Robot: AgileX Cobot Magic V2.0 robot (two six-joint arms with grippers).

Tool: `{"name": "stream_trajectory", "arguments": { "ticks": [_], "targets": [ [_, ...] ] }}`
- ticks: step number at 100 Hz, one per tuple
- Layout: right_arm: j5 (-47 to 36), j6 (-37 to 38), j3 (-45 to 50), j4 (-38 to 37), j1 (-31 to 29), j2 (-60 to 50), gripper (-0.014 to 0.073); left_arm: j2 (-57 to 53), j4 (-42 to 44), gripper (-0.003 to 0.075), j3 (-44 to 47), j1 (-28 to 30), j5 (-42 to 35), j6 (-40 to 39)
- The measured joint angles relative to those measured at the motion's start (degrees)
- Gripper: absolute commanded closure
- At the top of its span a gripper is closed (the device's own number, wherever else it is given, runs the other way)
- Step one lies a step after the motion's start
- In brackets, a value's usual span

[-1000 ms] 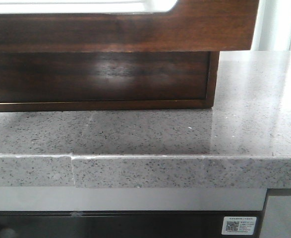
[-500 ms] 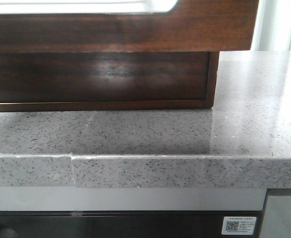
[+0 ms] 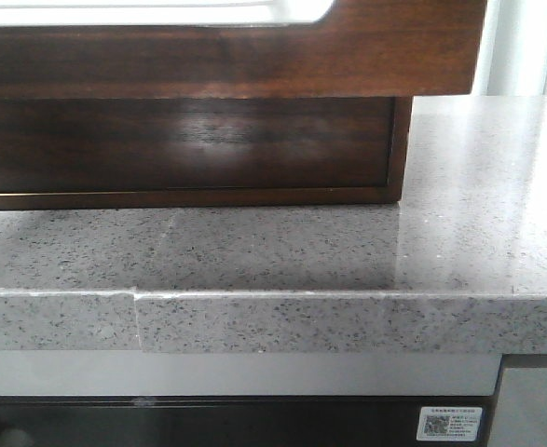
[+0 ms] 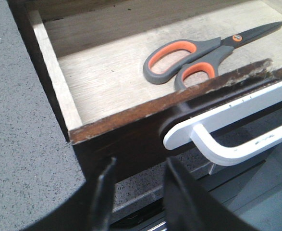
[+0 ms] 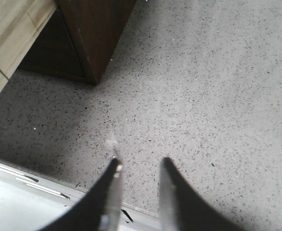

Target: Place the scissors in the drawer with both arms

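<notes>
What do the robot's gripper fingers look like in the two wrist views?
Both the left gripper and the right gripper have two dark, near-black, glossy fingers that curve and taper to narrow tips. No cables, markings or labels show on them; the arms themselves are out of view.

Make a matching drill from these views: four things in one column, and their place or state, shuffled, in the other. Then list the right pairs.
Things:
1. scissors
2. drawer
3. left gripper
4. right gripper

Place or state:
A. open and empty, above the speckled grey countertop
B. lying flat on the pale wooden drawer floor
C. pulled open, white handle on its dark front
D. open and empty, just outside the drawer's front panel

Pairs: 1-B, 2-C, 3-D, 4-A
</notes>
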Motion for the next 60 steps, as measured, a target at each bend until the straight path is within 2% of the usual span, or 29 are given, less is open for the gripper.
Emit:
{"name": "stream_trajectory", "arguments": {
  "ticks": [7,60],
  "targets": [
    [0.0,0.0,0.0,0.0,0.0,0.0,0.0662,0.0,0.0,0.0743,0.0,0.0,0.0,0.0],
    [0.4,0.0,0.0,0.0,0.0,0.0,0.0662,0.0,0.0,0.0741,0.0,0.0,0.0,0.0]
  ]
}}
